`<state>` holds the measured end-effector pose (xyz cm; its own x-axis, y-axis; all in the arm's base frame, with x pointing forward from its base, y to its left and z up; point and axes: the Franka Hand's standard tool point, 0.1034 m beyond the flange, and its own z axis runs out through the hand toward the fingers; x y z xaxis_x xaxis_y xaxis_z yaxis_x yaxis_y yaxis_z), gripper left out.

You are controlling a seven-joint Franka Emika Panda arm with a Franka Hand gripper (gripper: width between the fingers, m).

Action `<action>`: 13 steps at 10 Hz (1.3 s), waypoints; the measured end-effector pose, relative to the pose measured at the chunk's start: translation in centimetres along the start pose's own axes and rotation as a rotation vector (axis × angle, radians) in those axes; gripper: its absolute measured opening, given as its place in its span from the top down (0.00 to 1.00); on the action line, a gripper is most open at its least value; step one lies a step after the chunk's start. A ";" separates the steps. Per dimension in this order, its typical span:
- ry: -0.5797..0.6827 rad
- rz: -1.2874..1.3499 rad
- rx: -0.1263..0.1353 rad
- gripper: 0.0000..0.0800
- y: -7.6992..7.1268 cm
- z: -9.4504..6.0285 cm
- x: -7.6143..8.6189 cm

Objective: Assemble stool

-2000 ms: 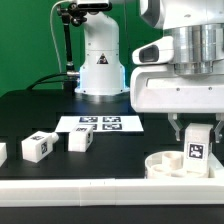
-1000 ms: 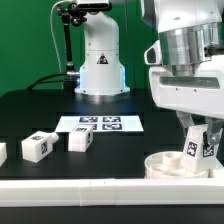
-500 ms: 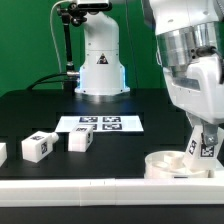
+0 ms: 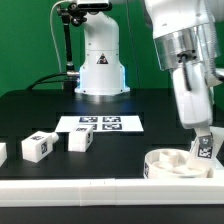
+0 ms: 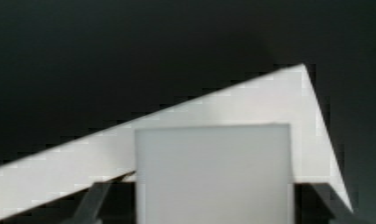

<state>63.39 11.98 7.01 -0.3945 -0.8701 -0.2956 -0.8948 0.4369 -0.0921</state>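
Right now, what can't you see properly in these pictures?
1. Exterior view: the held leg's lower end sits behind the seat's wall, so I can't tell if they touch.
2. Exterior view: the seat's right side is partly hidden by the held leg, and the rail hides its front.
3. Exterior view: the leftmost leg is cut off by the left edge.
4. Wrist view: the white shape behind the held leg is too blurred to name.

Bright, even light over the black table (image 4: 30, 110). The arm (image 4: 185, 60) blurs slightly. Up close, the leg (image 5: 211, 170) is soft, washed-out.
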 end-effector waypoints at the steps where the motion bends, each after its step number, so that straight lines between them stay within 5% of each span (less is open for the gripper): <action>1: -0.009 0.086 0.026 0.57 0.0 0.0 0.0; 6: -0.048 0.303 0.015 0.57 0.3 0.1 0.0; 9: -0.048 0.283 0.014 0.22 0.4 0.2 0.0; 11: -0.043 0.189 -0.013 0.19 0.4 -0.8 0.0; 13: -0.038 0.047 0.009 0.19 -0.7 -2.7 1.2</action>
<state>63.00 10.05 9.31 -0.4271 -0.8395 -0.3359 -0.8736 0.4790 -0.0861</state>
